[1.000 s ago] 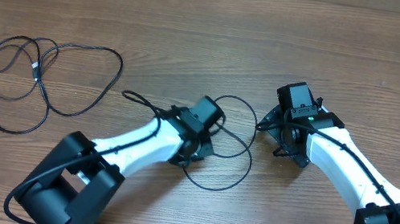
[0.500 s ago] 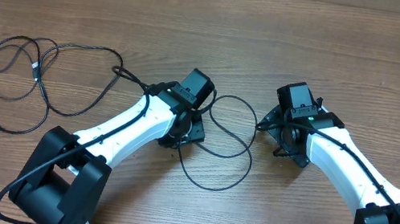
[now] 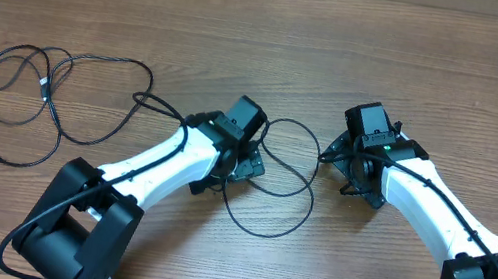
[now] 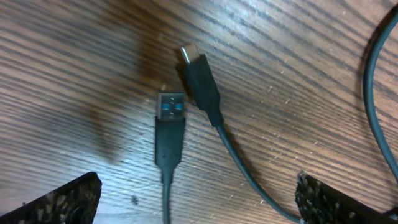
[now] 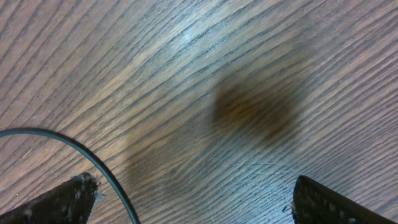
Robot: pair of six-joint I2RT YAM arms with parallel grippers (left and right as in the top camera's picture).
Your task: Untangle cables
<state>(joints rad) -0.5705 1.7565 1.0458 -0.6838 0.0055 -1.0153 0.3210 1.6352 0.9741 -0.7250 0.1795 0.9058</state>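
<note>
Under your left gripper (image 4: 199,200), just sprung wide, the USB-A plug (image 4: 170,134) and USB-C plug (image 4: 200,78) lie released, seemingly untangled; your right gripper (image 5: 199,200) gapes empty.

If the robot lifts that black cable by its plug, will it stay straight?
Probably floppy: the cable lies in loose loops, so it would likely droop. It looks thin, so likely light. The plug looks hard and would probably stay stiff.

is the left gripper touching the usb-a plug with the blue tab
Apart. The left wrist view shows the usb-a plug lying between the open fingers of the left gripper, bare table on its left and the usb-c plug on its right.
</note>
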